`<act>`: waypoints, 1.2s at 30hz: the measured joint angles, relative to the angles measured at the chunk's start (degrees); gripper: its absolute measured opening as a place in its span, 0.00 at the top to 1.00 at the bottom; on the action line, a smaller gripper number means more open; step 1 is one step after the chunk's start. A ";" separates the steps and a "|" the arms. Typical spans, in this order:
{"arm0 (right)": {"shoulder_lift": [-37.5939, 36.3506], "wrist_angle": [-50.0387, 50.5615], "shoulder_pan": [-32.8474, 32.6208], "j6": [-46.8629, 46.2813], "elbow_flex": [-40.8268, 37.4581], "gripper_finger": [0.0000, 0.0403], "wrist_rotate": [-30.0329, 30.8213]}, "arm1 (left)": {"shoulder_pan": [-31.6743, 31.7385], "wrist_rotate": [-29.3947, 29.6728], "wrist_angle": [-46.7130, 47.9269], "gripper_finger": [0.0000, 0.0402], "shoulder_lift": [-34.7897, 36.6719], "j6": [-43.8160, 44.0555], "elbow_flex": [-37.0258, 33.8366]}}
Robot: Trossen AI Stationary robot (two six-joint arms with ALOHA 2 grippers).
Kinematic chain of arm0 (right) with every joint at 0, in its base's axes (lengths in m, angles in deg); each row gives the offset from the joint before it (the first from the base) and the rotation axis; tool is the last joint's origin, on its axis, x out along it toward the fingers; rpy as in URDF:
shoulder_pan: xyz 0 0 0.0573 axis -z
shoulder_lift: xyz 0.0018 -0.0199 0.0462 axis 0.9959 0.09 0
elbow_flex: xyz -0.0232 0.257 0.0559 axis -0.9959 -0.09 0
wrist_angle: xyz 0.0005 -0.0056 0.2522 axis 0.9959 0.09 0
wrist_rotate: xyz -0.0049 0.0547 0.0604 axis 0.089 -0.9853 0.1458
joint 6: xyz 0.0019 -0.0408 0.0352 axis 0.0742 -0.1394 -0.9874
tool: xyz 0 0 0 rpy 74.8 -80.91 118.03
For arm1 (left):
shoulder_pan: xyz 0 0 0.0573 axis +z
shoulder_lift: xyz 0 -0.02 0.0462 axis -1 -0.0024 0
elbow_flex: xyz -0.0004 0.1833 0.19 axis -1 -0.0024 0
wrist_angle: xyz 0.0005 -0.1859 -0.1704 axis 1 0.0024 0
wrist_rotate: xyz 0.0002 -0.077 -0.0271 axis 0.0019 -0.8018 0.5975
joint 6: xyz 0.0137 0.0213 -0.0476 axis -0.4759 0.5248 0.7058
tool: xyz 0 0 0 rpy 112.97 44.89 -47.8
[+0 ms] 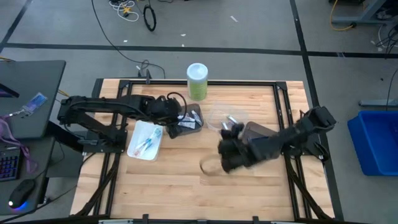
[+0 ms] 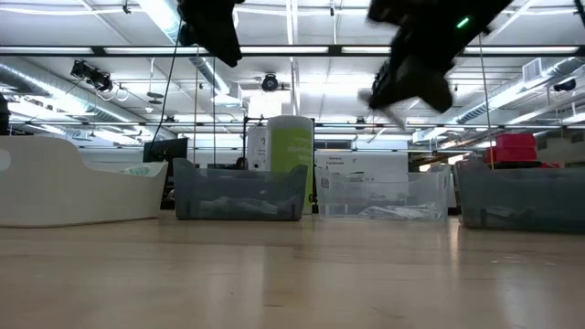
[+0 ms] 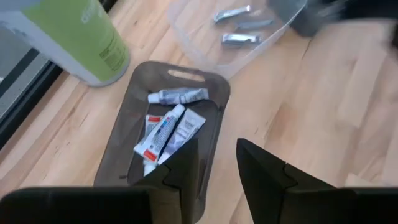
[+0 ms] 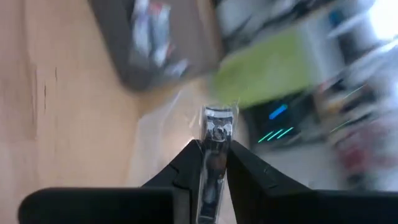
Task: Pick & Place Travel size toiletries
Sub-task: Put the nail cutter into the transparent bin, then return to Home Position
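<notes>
Right gripper (image 4: 214,163) pinched on slim silvery item (image 4: 217,127), raised over table centre, about 5 o'clock of clear tray (image 1: 217,116). Left gripper (image 3: 217,163) part open, empty, over dark tray (image 3: 134,112) holding tubes (image 3: 163,134). Risk: thin edge grip, item may twist loose mid-carry.

Glossy wooden table (image 1: 186,186); clear plastic tray (image 3: 205,43); apparently shiny metal clipper (image 4: 216,127).
</notes>
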 joint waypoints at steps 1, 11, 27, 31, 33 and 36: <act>0.00 -0.08 2.95 -0.76 -0.01 0.84 -4.60 | -0.08 0.04 -0.17 0.71 0.59 -0.11 0.00; 0.00 -0.98 26.10 -3.51 -0.09 0.77 -36.03 | -0.18 0.35 0.25 0.71 0.60 -2.84 -0.04; -2.38 2.33 29.26 -3.10 1.84 0.60 -42.81 | -0.20 2.46 5.58 0.71 2.74 0.15 -0.04; -6.75 8.02 26.98 -2.90 5.72 0.60 -42.91 | -0.58 3.06 7.73 0.71 6.78 1.51 -0.04; -9.74 11.45 25.75 -1.62 7.91 0.61 -43.28 | -1.12 5.38 8.52 0.71 9.72 1.60 -0.04; -15.37 13.98 23.60 -0.18 9.15 0.63 -43.23 | -2.61 10.73 10.12 0.71 15.19 1.80 -0.40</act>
